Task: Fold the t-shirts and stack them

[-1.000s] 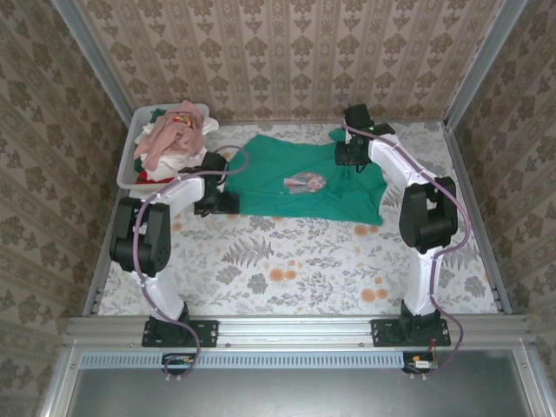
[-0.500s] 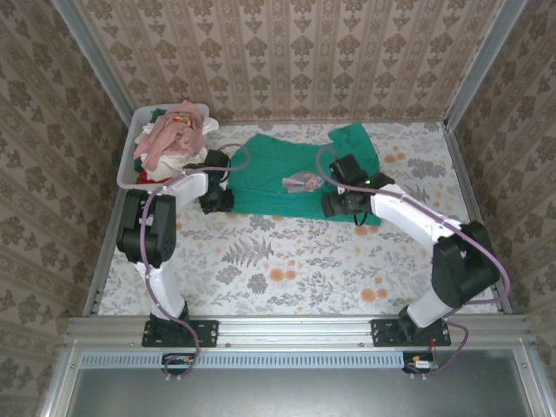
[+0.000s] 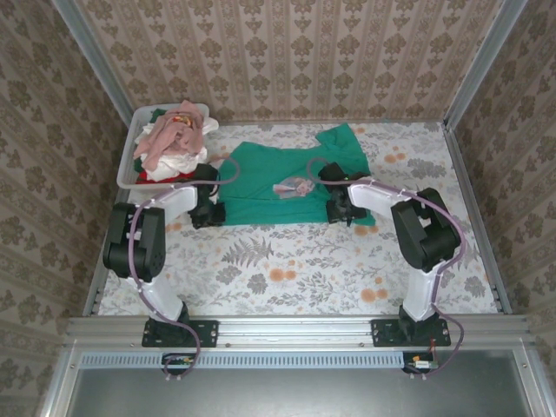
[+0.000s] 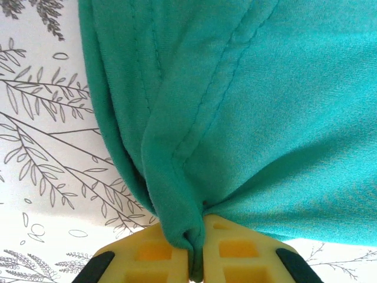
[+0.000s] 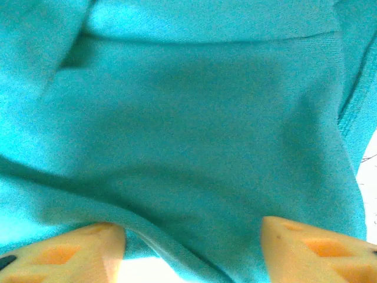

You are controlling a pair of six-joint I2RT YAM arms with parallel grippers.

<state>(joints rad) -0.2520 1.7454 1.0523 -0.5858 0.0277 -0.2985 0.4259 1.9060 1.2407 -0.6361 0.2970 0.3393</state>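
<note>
We see the teal t-shirt spread on the counter in the upper middle of the frame, the left gripper with jaws clamped on its bunched hem, the right gripper with jaws apart above the cloth, which we judge light and limp, best pinched at hems.

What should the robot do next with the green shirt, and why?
Probably close the right gripper on the teal shirt's near edge. Its fingers stand wide apart with cloth between them, while the left gripper is shut on a pinched fold of the hem. With both sides held, the arms could likely lift and fold the shirt together.
</note>
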